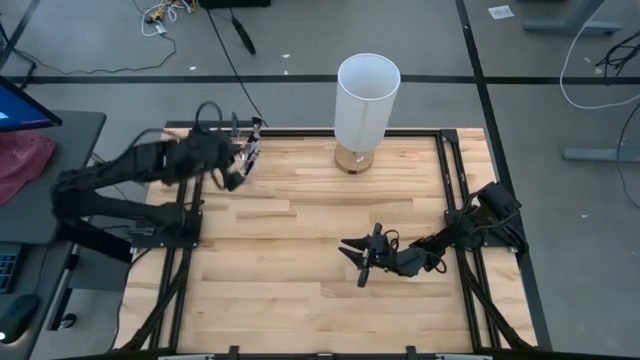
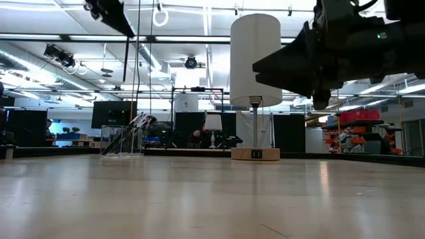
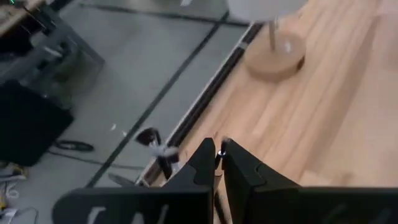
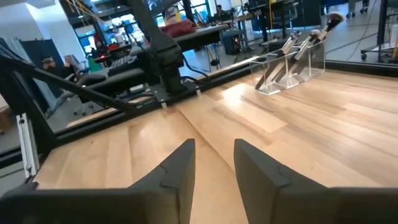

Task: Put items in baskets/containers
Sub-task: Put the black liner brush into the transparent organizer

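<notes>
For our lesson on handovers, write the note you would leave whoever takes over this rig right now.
Left tool: shut, above the clear container at the table's far left edge; I cannot tell whether it pinches a brush.
Right tool: open, empty, over the table's right middle.
Brushes: several lean inside the container.
Done: no loose brush shows on the table.
Left: check the left tool for a last brush, then draw both arms back.

Wooden table [image 1: 300, 250]: lamp [image 1: 365, 100], clear cup [image 2: 121, 141]
</notes>
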{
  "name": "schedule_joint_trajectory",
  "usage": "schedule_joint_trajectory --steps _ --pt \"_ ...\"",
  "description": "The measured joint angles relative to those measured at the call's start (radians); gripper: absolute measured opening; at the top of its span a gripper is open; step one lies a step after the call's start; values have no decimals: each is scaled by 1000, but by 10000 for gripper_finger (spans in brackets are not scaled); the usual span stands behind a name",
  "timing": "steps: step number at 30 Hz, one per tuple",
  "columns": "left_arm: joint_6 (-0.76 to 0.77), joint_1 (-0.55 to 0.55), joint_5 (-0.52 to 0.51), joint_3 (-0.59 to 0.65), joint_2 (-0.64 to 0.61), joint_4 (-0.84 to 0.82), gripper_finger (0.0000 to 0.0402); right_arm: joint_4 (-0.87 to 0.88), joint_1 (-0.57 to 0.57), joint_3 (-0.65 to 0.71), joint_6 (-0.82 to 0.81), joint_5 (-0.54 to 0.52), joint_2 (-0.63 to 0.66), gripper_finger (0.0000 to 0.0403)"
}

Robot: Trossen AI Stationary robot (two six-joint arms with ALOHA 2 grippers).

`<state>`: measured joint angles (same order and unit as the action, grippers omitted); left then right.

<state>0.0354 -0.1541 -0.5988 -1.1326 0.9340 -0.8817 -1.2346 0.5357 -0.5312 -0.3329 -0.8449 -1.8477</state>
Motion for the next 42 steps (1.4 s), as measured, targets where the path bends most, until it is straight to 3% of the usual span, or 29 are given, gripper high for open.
schedule_joint_trajectory --steps 3,9,16,20,33,42 --pt "-126 -186 172 15 4 31 14 2 -7 -5 0 0 0 111" --pt "-283 -525 418 151 42 205 14 2 1 -26 -4 28 0 111" --pt "-346 -728 567 335 119 493 14 4 27 -53 -25 60 0 111" --pt "-356 -784 625 389 180 549 14 9 35 -66 -24 60 0 112" --pt "-350 -798 635 389 387 580 27 11 31 -66 -25 59 0 111" --pt "-342 -792 635 316 384 467 107 10 31 -66 -25 41 0 112"
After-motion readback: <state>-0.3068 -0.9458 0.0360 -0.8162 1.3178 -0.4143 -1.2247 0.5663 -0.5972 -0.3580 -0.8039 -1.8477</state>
